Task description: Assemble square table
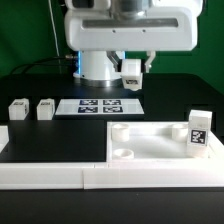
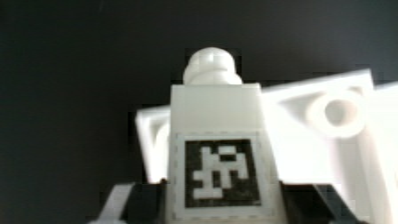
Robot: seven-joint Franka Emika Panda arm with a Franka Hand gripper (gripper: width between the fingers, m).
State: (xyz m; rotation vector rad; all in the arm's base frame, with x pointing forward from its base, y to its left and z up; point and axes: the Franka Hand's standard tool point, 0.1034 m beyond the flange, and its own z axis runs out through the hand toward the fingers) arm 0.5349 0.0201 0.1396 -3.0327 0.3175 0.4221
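My gripper (image 1: pixel 131 66) hangs above the table beside the robot base, shut on a short white leg (image 1: pixel 131 72). In the wrist view that leg (image 2: pixel 221 130) stands upright between the jaws of the gripper (image 2: pixel 222 208). Its black-white tag faces the camera and its rounded screw tip points away. Behind it lies a corner of the white square table slab (image 2: pixel 329 125) with a round socket. In the exterior view the slab (image 1: pixel 150 143) lies at the lower right, with one tagged leg (image 1: pixel 199 131) standing on its near right corner. Two more legs (image 1: pixel 17 110) (image 1: pixel 45 108) stand at the left.
The marker board (image 1: pixel 100 105) lies flat on the black table in front of the white robot base (image 1: pixel 98 62). A long low white border rail (image 1: pixel 50 176) runs along the near edge and joins the slab's side.
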